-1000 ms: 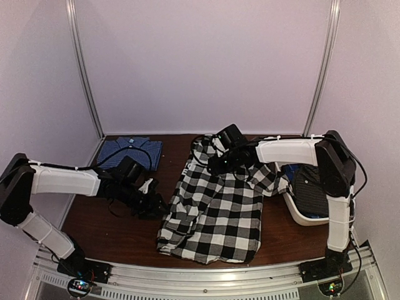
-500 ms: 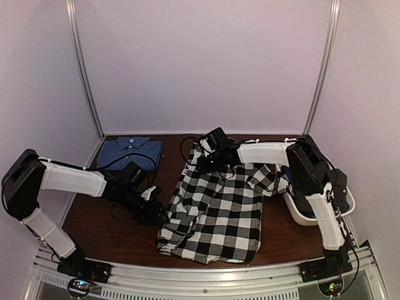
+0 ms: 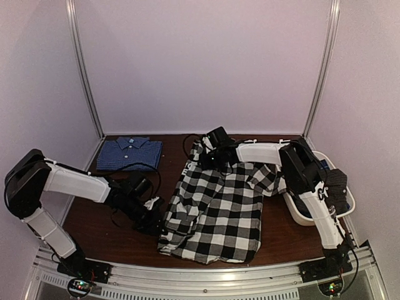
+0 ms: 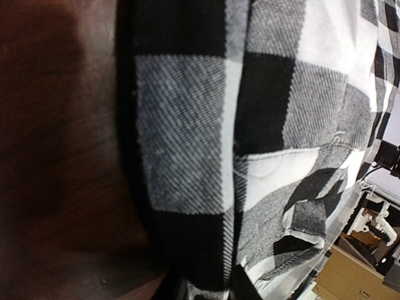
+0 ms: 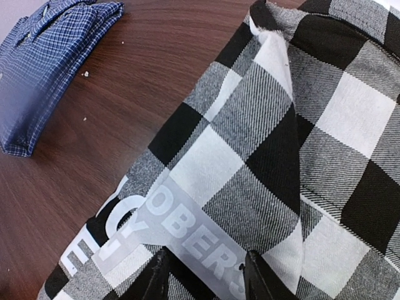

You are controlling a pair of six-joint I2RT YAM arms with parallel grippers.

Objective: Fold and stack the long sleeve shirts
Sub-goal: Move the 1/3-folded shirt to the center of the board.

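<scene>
The black-and-white checked shirt lies spread open in the middle of the table. My left gripper sits low at its left edge. In the left wrist view the checked cloth fills the frame and a fold runs between my fingers, and the left gripper is nearly shut. My right gripper is at the shirt's collar, part shut, its fingers either side of the collar label. The dark blue shirt lies folded at the back left. The dark charcoal shirt lies in the basket.
The white oval basket stands at the right edge, partly behind my right arm. Bare brown table shows left of the checked shirt and in the right wrist view between the two shirts. Walls close the back and sides.
My left gripper has slid toward me, onto the checked shirt's left edge. My right gripper has moved left along the collar and its arm has folded in.
</scene>
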